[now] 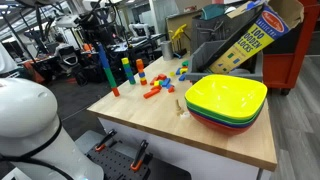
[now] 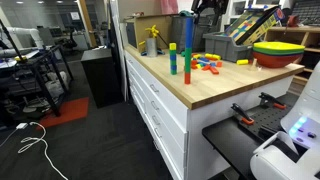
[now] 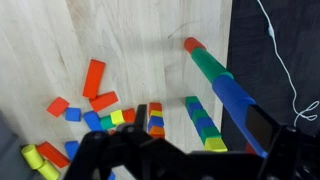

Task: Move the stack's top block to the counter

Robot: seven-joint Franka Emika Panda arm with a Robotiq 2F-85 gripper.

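Observation:
A tall stack of blocks (image 1: pixel 106 68) stands near the counter's (image 1: pixel 200 135) edge, red at the bottom, then green, with blue on top. It shows in both exterior views (image 2: pixel 187 62). In the wrist view the stack (image 3: pixel 225 85) rises toward the camera, and its blue top block (image 3: pixel 262 122) is close to the lens. A shorter green, blue and yellow stack (image 3: pixel 204 122) and a small stack (image 3: pixel 155 118) stand beside it. My gripper (image 3: pixel 190 165) hangs above the stacks, open and empty, its dark fingers blurred along the bottom edge. It appears at the top of an exterior view (image 2: pixel 206 9).
Loose coloured blocks (image 1: pixel 155 88) lie scattered on the counter (image 3: pixel 130 40). Stacked yellow, green and red bowls (image 1: pixel 226 100) sit at one end. A blocks box (image 1: pixel 255 35) and a grey bin stand behind. The counter edge and dark floor (image 3: pixel 280 50) lie just beyond the tall stack.

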